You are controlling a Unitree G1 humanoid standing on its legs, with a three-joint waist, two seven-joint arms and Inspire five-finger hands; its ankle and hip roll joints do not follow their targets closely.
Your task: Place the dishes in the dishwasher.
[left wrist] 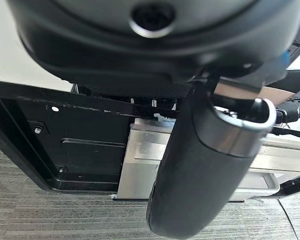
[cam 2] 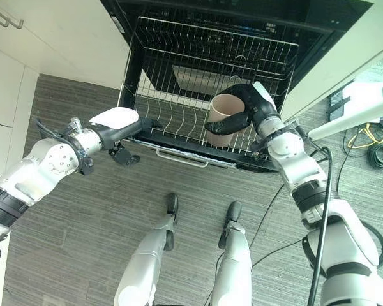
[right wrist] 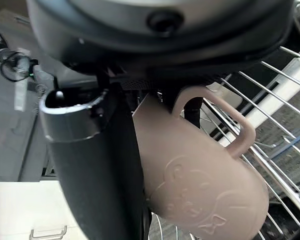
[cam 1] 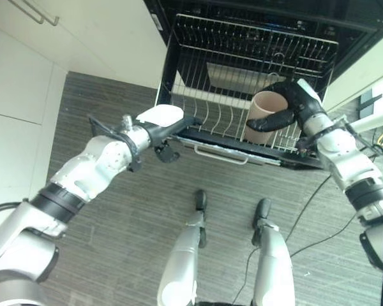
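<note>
A: Position of the mug (cam 1: 265,116)?

B: The beige mug is held in the right hand (cam 1: 299,102), above the right part of the pulled-out wire rack (cam 1: 242,60) of the dishwasher (cam 2: 198,25). Its open mouth faces up and towards the robot. In the right wrist view the mug handle and an embossed figure on its side are visible beside the thumb.

A: Condition of the right hand?

B: Fingers and thumb are curled round the mug body, clamped on it.

A: And the left hand (cam 1: 161,124)?

B: It sits at the near left corner of the rack, by the upright front of the pulled-out dishwasher drawer (cam 1: 242,148). Its fingers are apart; the white thumb cover is on top and the fingers run under it towards the rack.

A: Surroundings?

B: White cabinets (cam 1: 25,70) stand on the far left. The floor (cam 1: 115,223) is grey and striped
</note>
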